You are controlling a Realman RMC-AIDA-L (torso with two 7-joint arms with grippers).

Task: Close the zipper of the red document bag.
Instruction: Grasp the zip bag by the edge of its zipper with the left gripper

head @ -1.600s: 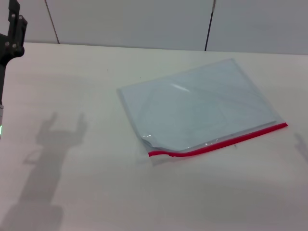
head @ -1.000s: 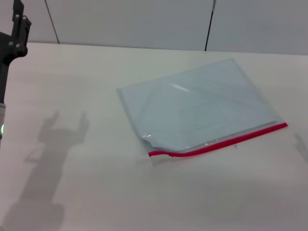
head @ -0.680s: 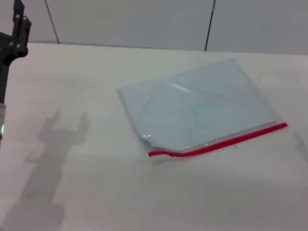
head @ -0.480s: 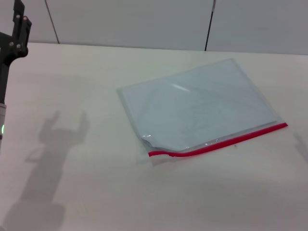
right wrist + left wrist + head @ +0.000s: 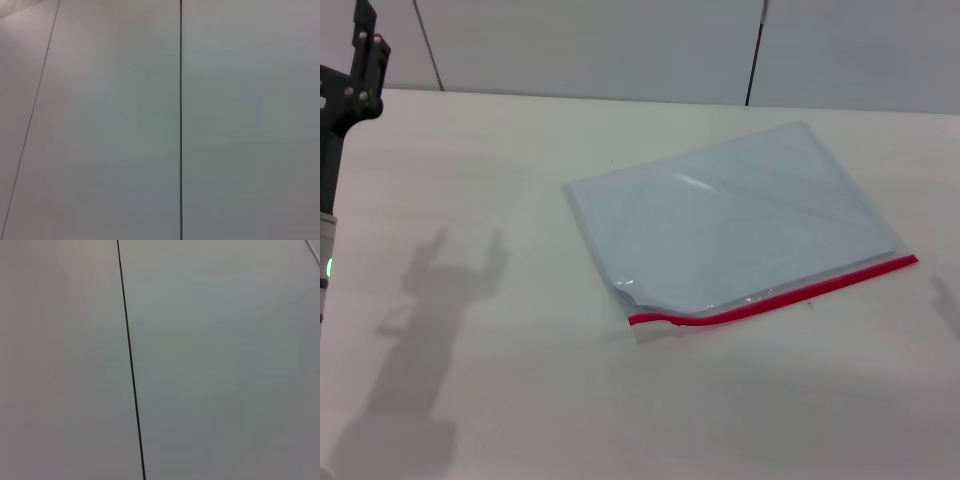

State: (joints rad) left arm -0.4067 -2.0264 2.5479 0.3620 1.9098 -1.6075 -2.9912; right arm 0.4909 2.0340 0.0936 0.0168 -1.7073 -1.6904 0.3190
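Left end effector sank slightly; only head view shows bag.

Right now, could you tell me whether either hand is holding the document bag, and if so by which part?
Nothing is held. The bag lies alone on the table; the left hand is raised far off at the table's left edge, and the right hand is out of view.

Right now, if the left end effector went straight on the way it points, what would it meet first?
The left end effector points up and away, at the far left of the table. Its wrist view shows only the panelled wall, so probably that, though depth is unclear.
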